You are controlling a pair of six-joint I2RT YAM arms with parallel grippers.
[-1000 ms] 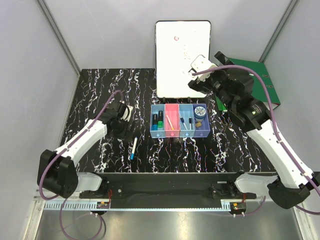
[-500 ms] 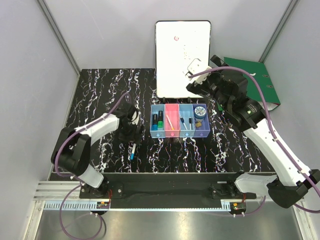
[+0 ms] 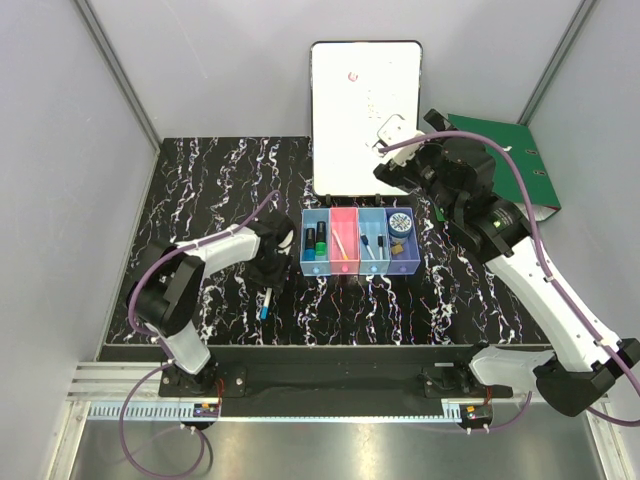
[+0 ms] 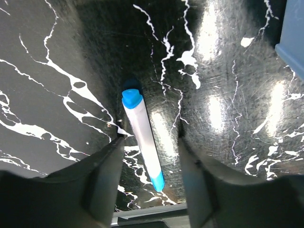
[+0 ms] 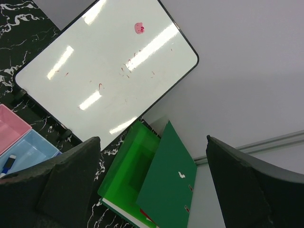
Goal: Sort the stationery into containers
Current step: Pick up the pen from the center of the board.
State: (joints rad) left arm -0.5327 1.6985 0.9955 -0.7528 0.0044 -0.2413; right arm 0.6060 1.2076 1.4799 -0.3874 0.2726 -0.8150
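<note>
Pen (image 4: 142,140), white with blue ends, lies on table (image 4: 228,95) left of bins (image 3: 344,266); left gripper (image 4: 151,145) straddles it, jaws apart, unclamped, aligned for pickup. Right gripper (image 5: 152,183) gapes empty.

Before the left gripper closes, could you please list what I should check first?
1. Pen lies flat on the table, between the left gripper's fingers: ok.
2. Fingers sit at the pen's middle, not its ends: ok.
3. Grip on the pen made: not ok, a gap shows on both sides.
4. Bins stand close by with room in them: ok.
5. Right gripper open, empty and away from the bins: ok.
</note>
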